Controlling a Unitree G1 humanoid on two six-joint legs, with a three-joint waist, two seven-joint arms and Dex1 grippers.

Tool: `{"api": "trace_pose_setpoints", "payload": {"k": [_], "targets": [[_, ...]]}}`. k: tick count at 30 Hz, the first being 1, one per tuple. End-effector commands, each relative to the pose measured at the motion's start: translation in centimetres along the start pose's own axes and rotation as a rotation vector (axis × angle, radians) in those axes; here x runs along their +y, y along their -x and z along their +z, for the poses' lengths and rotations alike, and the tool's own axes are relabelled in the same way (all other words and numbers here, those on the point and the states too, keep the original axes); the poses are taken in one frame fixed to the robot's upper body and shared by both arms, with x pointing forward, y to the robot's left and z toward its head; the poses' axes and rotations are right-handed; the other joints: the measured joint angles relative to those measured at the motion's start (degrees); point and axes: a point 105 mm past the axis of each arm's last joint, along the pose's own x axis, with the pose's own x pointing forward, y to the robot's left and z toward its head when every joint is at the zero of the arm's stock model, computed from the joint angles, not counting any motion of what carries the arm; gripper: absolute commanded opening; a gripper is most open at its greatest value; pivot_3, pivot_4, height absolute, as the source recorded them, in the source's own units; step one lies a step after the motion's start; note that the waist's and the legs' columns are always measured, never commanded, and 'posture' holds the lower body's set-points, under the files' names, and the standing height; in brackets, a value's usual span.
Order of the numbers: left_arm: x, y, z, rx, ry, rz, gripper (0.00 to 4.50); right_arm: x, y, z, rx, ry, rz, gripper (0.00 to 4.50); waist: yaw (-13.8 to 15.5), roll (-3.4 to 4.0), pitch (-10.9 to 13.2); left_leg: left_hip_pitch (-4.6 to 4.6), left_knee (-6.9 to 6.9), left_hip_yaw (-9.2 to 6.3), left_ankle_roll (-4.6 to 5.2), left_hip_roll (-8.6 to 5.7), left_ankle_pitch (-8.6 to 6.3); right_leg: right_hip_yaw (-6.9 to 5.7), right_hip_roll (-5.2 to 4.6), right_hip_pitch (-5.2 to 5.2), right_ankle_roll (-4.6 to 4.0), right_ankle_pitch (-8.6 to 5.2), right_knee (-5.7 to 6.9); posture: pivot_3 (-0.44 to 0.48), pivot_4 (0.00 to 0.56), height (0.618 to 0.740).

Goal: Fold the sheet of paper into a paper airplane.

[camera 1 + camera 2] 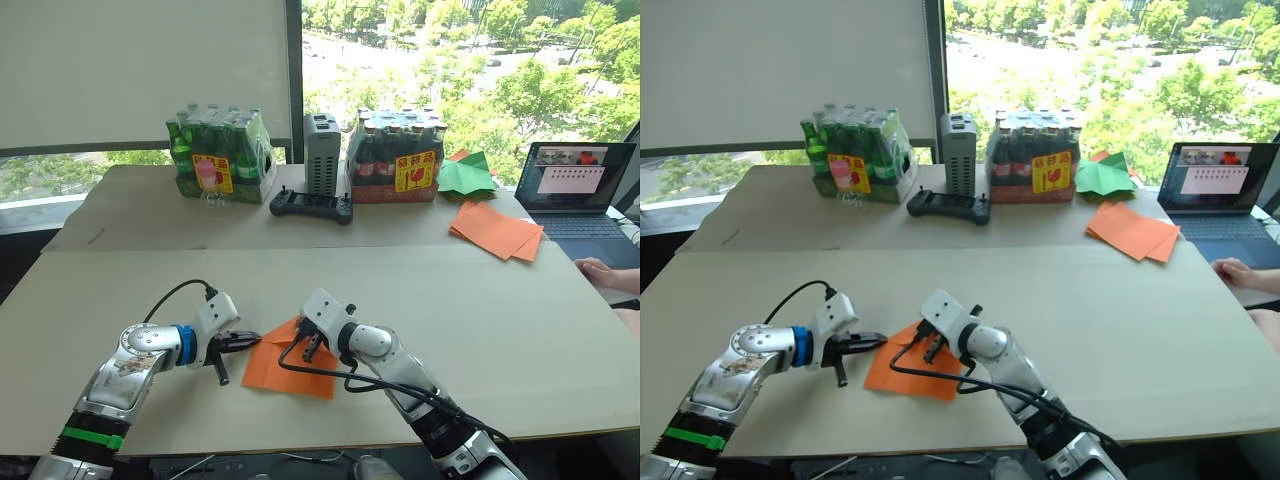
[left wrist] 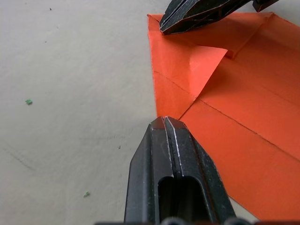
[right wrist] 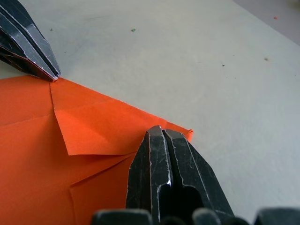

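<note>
The orange sheet of paper (image 1: 285, 370) lies flat on the near table, creased, with two corner flaps (image 2: 199, 65) folded in toward the middle. My left gripper (image 1: 247, 340) is shut, and its tips (image 2: 165, 123) rest at the sheet's left edge. My right gripper (image 1: 311, 343) is also shut; its tips (image 3: 161, 132) press down on the sheet near its far corner, next to the folded flaps. The two grippers' tips stand a short way apart along that same edge. Neither gripper has paper between its fingers.
On the far table stand two bottle packs (image 1: 218, 158) (image 1: 395, 158), a grey device (image 1: 322, 150) and a black controller (image 1: 311, 206). A stack of orange sheets (image 1: 496, 230), a green paper shape (image 1: 466, 176) and a laptop (image 1: 575, 190) are at the right. A person's hand (image 1: 605, 272) rests at the right edge.
</note>
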Motion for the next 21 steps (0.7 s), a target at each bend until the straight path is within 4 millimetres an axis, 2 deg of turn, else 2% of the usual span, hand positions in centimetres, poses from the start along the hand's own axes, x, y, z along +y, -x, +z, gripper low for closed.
{"api": "trace_pose_setpoints", "payload": {"k": [1,5,10,13,17,21], "targets": [[-0.5,0.1,-3.7,0.131,0.104,0.010,0.01,0.6,-0.2,-1.3,0.053,-0.016,0.024,0.00,0.0,0.00,0.0,0.00,0.00,0.00,0.00,0.00,0.00,0.00,0.00,0.00,0.00,0.00,0.00,0.000,0.150,0.733],[0.1,0.1,-2.4,0.099,0.084,0.031,0.01,0.5,-0.2,-1.1,0.045,-0.014,0.022,0.00,0.0,0.00,0.0,0.00,0.00,0.00,0.00,0.00,0.00,0.00,0.00,0.00,0.01,-0.01,0.00,0.000,0.150,0.733],[2.3,0.7,3.0,-0.085,0.093,0.108,0.01,0.5,0.2,-0.4,0.010,-0.001,0.026,0.00,0.2,-0.06,0.1,-0.07,0.00,-0.02,-0.01,-0.01,0.00,0.00,0.00,-0.05,0.01,-0.01,0.00,0.000,0.150,0.733],[2.8,0.8,5.1,-0.149,0.098,0.117,0.01,0.3,0.4,-0.4,0.014,0.008,0.020,0.00,0.2,-0.17,0.1,-0.21,0.01,-0.06,-0.03,0.00,0.02,-0.02,0.04,-0.15,0.00,0.00,-0.02,0.000,0.150,0.733],[1.9,0.1,6.2,-0.162,0.059,0.063,0.01,-0.5,0.7,0.2,-0.004,0.003,-0.006,0.00,0.2,-0.17,0.1,-0.35,-0.03,-0.07,-0.03,-0.01,0.01,-0.02,0.02,-0.25,-0.42,0.25,-0.11,0.000,0.150,0.733],[0.3,-1.5,5.5,-0.145,0.039,-0.029,0.01,-1.3,1.0,1.3,-0.046,-0.024,-0.031,0.00,0.3,-0.20,0.2,-0.47,-0.04,-0.08,-0.03,-0.04,0.01,-0.04,-0.02,-0.32,-0.43,0.25,-0.13,0.000,0.150,0.733]]}}
